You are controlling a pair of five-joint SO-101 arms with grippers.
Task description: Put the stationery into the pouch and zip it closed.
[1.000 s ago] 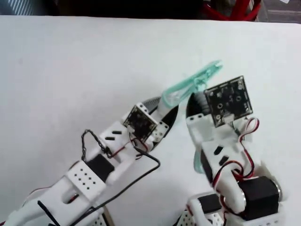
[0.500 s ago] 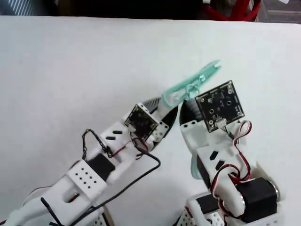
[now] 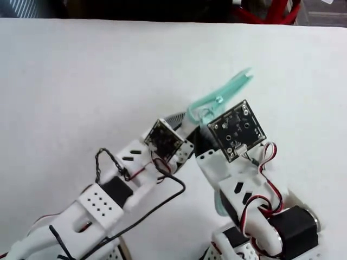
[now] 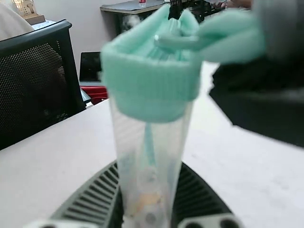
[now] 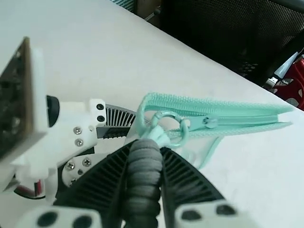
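The left claw [image 4: 147, 192] is clamped on the clear lower part of the pouch [image 4: 147, 90] and holds it upright, off the table [image 3: 81, 70]. A slim teal item [image 4: 148, 142] shows through the clear wall and is judged to be stationery already inside.

Just beyond, the right claw [image 5: 147, 142] is closed on the short grey strap [image 5: 154, 135]. The strap hangs from the ring [image 5: 169, 127] on the zipper slider [image 5: 209, 122].

It cannot be told how much of the zipper is closed.

Risks, as judged:
- **Left hold:** the clear wall looks slick. A pull along the zipper could drag the pouch through the left claw or twist it sideways.
- **Right hold:** the strap is small and soft and may slip free under load.
- **Slider:** a pull angled away from the zipper line could tip the ring and jam the slider.
- **Drop:** if either hold fails, the raised pouch could swing or drop to the table.
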